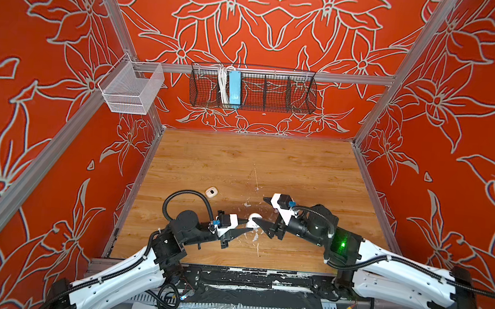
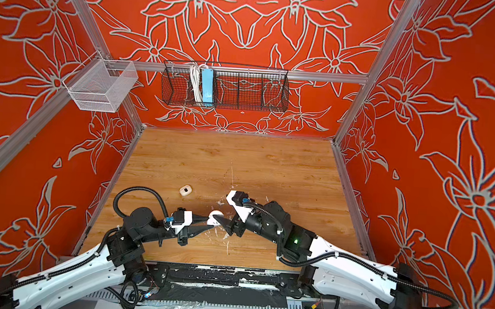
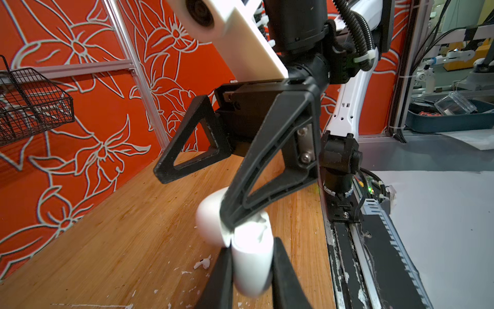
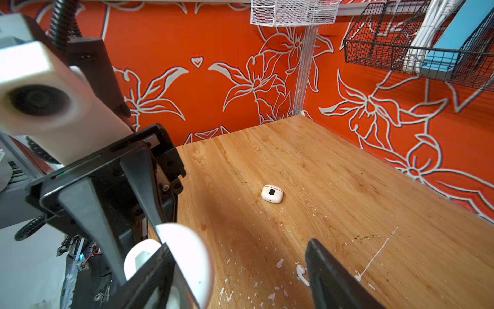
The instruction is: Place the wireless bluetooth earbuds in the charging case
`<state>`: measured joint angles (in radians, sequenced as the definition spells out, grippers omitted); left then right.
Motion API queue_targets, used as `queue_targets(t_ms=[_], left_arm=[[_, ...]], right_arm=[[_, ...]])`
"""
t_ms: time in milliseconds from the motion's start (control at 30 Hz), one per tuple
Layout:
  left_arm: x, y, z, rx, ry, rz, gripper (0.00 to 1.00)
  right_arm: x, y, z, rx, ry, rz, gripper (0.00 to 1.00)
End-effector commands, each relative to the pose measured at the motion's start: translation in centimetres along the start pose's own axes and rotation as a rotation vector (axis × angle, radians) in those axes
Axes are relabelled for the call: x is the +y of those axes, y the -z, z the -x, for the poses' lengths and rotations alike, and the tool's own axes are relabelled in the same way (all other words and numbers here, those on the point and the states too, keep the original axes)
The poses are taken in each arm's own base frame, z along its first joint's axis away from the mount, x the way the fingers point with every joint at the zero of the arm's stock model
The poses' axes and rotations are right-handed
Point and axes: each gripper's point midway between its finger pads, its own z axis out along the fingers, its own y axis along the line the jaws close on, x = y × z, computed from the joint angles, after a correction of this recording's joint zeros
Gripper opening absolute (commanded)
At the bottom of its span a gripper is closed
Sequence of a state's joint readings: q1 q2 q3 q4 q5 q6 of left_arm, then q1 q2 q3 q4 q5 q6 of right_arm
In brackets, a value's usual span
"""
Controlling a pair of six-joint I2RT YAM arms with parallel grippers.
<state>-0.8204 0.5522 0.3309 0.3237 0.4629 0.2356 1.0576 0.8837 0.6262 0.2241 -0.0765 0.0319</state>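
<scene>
Left wrist view: left gripper point(image 3: 252, 248) clamped the charging case point(image 3: 251, 267); the empty, spread right gripper point(image 3: 193, 199) might lever it loose.

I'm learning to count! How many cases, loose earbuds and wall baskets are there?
Cases: 2, the held white case and the cream case lying down.
Loose earbuds: 1, the earbud near the white case.
Baskets: 2, the white basket and the black basket.
Total: 5.

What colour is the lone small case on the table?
Small case: off-white with a black mark, clearest in the right wrist view.
</scene>
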Motion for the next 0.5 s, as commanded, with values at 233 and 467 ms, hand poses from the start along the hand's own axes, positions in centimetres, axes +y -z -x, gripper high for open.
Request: queue_targets(t_ms=[233,467], left_arm=[[2.7,-0.2,-1.1,-0.054,0.076,0.109,0.00],[5.7,0.9,-3.2,-0.124,0.182,0.224,0.00]], right_arm=[[-2.7,3.7,4.8,-0.092,-0.198,-0.145,0.91],[-9.7,5.2,1.1,0.071,-0.352,-0.582,0.98]])
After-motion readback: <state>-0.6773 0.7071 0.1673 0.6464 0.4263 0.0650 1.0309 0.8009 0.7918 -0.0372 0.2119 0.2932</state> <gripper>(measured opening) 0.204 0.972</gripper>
